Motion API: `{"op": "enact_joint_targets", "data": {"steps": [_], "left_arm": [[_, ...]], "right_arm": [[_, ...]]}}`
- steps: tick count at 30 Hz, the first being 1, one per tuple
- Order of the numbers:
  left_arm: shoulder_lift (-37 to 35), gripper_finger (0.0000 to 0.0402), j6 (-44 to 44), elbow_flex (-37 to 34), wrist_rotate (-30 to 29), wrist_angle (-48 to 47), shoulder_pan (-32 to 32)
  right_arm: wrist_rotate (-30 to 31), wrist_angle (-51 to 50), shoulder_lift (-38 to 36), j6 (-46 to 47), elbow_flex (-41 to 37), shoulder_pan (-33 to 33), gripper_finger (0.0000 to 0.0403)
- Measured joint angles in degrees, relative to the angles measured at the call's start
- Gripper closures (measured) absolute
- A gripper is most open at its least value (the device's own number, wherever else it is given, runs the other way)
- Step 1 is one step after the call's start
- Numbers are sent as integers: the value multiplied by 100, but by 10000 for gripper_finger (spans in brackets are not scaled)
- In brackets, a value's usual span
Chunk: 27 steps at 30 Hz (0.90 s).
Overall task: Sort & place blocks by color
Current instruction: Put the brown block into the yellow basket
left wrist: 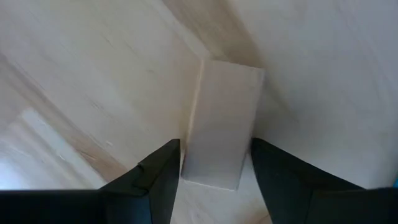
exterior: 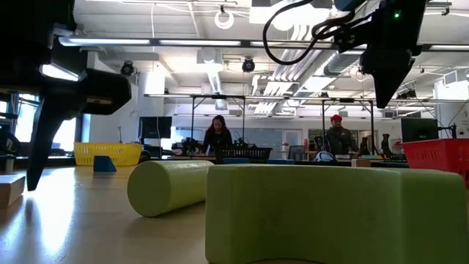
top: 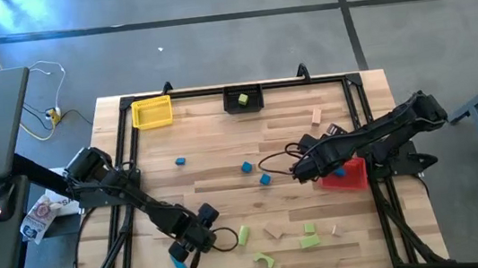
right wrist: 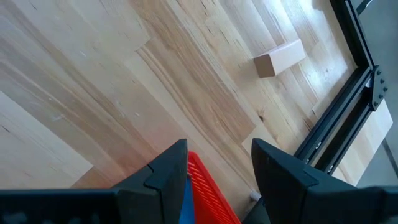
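Observation:
My left gripper (top: pixel 186 248) is open near the table's near-left part. In the left wrist view its fingers point down and stand on either side of one end of a tan wood bar (left wrist: pixel 221 124) lying flat on the table. A blue block (top: pixel 179 265) lies just beside it. My right gripper (top: pixel 302 170) is open and empty, held above the left rim of the red bin (right wrist: pixel 208 186), which has a blue block (top: pixel 340 173) in it. Other blue (top: pixel 246 166), green (top: pixel 244 234) and tan (top: pixel 274 233) blocks lie loose on the table.
A yellow bin (top: pixel 152 112) and a black bin (top: pixel 242 99) holding a green block stand at the far edge. A tan block (right wrist: pixel 278 58) lies by the right frame rail. A green arch (exterior: pixel 330 213) and a green cylinder (exterior: pixel 172 187) lie near the near edge.

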Motion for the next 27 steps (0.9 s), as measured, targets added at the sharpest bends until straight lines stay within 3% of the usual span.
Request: {"op": "enact_joint_targets", "data": {"steps": [6, 14, 27], "left_arm": [[78, 222, -177, 13, 18, 25, 20], [-42, 304, -862, -7, -28, 176, 98], [-521, 304, -1003, -5, -367, -46, 508]], "right_arm": [[-2, 18, 0, 0, 0, 0, 237], [-4, 96, 0, -5, -2, 2, 237], [-264, 953, 0, -787, -2, 2, 237]]}}
